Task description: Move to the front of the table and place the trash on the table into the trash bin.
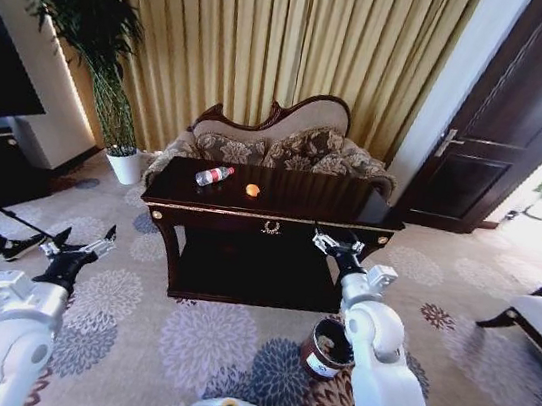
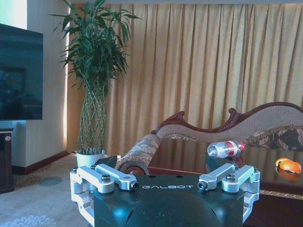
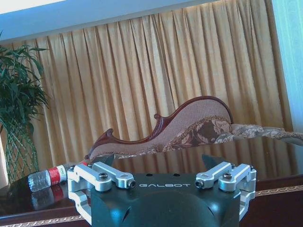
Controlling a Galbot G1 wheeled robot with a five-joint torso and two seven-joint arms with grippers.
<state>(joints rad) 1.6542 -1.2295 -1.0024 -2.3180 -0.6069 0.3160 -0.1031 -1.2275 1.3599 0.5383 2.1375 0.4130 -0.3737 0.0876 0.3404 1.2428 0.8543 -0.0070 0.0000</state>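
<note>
The right tool (image 1: 337, 244) hangs spread wide, empty, at the surface's (image 1: 351, 206) front edge; the left tool (image 1: 82, 240), also wide, hovers off its left end. The bottle (image 1: 213, 176) lies flat near the back-left corner, cap toward the back edge's middle, beside the orange piece (image 1: 252, 190). The bin (image 1: 327, 347) stands on the carpet below the front-right corner.

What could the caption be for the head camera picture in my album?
Robot faces the dark table holding a bottle and orange piece; trash bin waits beside its right arm.
</note>
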